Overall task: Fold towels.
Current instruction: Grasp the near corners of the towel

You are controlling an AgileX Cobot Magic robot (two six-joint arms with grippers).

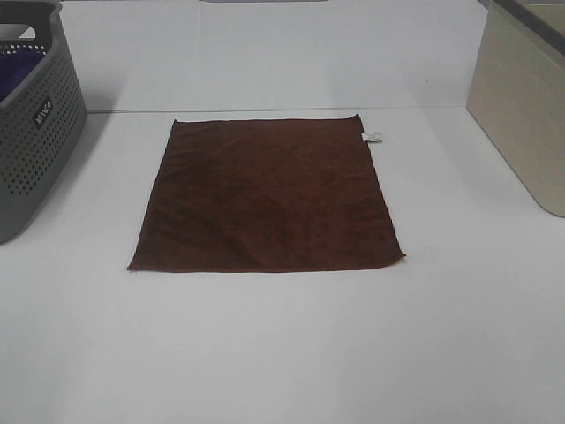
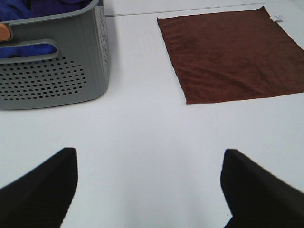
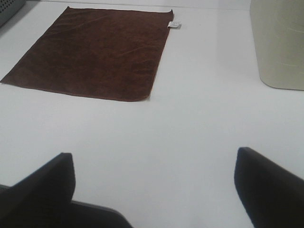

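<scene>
Left gripper [image 2: 149,159]: I read it as open, its two dark fingers [image 2: 45,190] set wide apart with only white tabletop showing between them. Right gripper [image 3: 154,156]: the same, jaws spread, hanging over the white table [image 1: 282,353] and touching nothing. Neither gripper shows in the high camera, so I place both on the near side of the work area, well short of the cloth. The towel [image 1: 265,199], dark reddish-brown and roughly square, lies spread in a single flat layer at the middle of the table, unfolded, with a few soft creases across its nap. Its small white tag [image 1: 373,136] sticks out at the far right corner as the high camera sees it. The towel's far edge runs just beside a thin seam line in the tabletop; the near right corner curls slightly. To the left, apart from the towel, stands a grey perforated laundry basket [image 1: 35,150] with a purple cloth [image 2: 28,9] bundled inside; something orange shows at the basket's handle in the left wrist view, too cropped for me to name. On the right, also apart from the towel, stands a beige bin [image 1: 521,115], only partly in frame.
</scene>
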